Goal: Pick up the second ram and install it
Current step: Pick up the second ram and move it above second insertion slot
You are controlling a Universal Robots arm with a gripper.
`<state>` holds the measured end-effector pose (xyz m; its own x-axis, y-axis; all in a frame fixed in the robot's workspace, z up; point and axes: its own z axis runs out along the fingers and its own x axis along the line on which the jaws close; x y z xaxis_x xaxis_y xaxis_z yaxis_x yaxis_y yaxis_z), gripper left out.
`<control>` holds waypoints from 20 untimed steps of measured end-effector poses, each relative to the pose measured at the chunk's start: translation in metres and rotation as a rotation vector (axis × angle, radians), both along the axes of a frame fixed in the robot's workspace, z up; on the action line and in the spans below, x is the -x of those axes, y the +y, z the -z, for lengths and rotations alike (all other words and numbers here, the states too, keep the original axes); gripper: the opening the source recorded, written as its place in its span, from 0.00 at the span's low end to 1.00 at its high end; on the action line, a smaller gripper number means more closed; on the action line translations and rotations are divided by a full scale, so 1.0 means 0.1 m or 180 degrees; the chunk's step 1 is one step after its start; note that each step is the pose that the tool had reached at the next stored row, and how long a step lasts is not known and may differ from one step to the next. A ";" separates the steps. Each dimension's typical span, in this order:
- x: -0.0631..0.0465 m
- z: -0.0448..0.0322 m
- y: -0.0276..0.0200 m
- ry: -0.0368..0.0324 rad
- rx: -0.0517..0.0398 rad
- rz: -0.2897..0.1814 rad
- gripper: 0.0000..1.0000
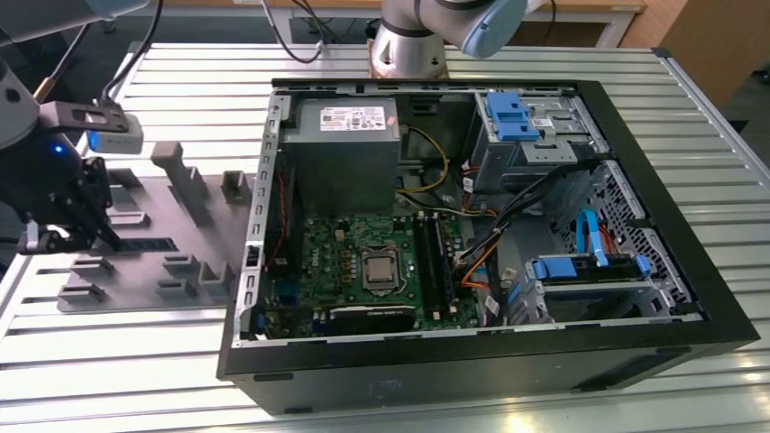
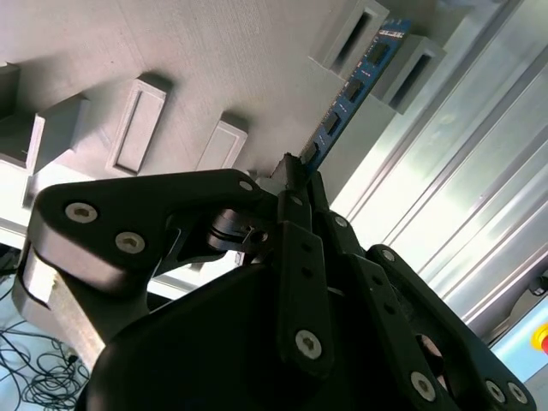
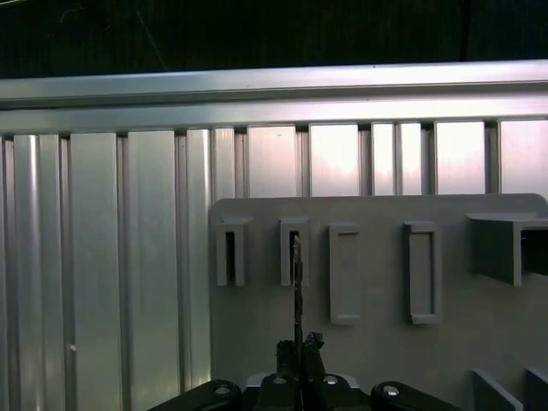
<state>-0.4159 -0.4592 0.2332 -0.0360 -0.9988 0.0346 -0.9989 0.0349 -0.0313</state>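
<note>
the claw (image 2: 295, 175) is pinched tight on one end of the second ram (image 2: 351, 86), a blue stick on edge, its far end between two raised blocks of the grey holder tray (image 2: 214, 60). beside the tray, the open computer case (image 1: 481, 361) holds a green motherboard (image 1: 349, 262) and a power supply (image 1: 341, 162), its label too small to read.

Near end of second ram (image 2: 349, 92) hidden behind hand (image 2: 294, 169); arm (image 1: 416, 36) cut off by edge.

Your site: robotics lab/wkshp. Evid.: slotted alu. bench (image 1: 180, 81), open PC case (image 1: 481, 361), robot arm base (image 1: 407, 50), grey fixture tray (image 1: 229, 225).
</note>
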 end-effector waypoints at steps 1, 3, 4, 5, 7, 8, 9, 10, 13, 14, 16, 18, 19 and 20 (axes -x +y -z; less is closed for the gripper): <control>0.00 -0.005 0.000 0.0000 0.0000 0.0000 0.14; 0.00 -0.014 0.000 0.0000 0.0000 0.0000 0.14; 0.00 -0.019 0.000 0.0000 0.0000 0.0000 0.14; 0.00 -0.022 0.000 0.0000 0.0000 0.0000 0.14; 0.00 -0.032 0.000 0.0000 0.0000 0.0000 0.14; 0.00 -0.036 0.000 0.0000 0.0000 0.0000 0.14; 0.00 -0.040 0.000 0.0000 0.0000 0.0000 0.14; 0.00 -0.044 0.000 0.0000 0.0000 0.0000 0.14; 0.00 -0.057 0.000 0.0000 0.0000 0.0000 0.14; 0.00 -0.061 0.000 0.0000 0.0000 0.0000 0.14; 0.00 -0.072 0.000 0.0000 0.0000 0.0000 0.14; 0.00 -0.081 0.000 0.0000 0.0000 0.0000 0.14; 0.00 -0.086 0.000 0.0000 0.0000 0.0000 0.14; 0.00 -0.091 0.000 0.0000 0.0000 0.0000 0.14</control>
